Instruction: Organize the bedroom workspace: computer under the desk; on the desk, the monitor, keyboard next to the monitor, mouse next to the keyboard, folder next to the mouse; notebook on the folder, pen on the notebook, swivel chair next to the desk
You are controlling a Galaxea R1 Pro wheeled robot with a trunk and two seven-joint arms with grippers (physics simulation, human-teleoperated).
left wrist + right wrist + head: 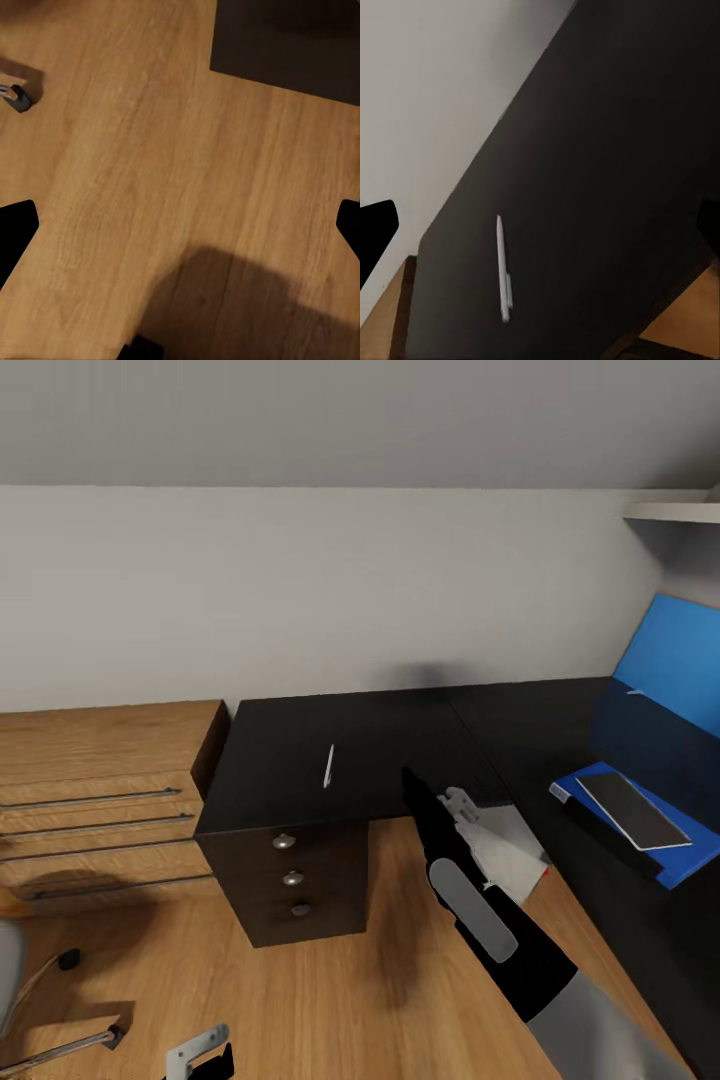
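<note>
1. Nearest the head camera, the right arm stretches forward over the wood floor toward the black desk.
2. Its right gripper stands wide open and holds nothing (fingertips at the frame edges).
3. On the desk lies a white pen, alone, midway between the front and back edges.
4. Further right, a blue folder stands open with a notebook on it.
5. Pointing at bare floor, the left gripper is likewise spread apart and empty.

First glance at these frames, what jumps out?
The bright blue folder, propped open on the black desk at the far right with a dark flat item lying on its lower leaf. Next, the white pen lying alone on the desk's left part, above the drawers. The right arm reaches toward it, both grippers open.
</note>
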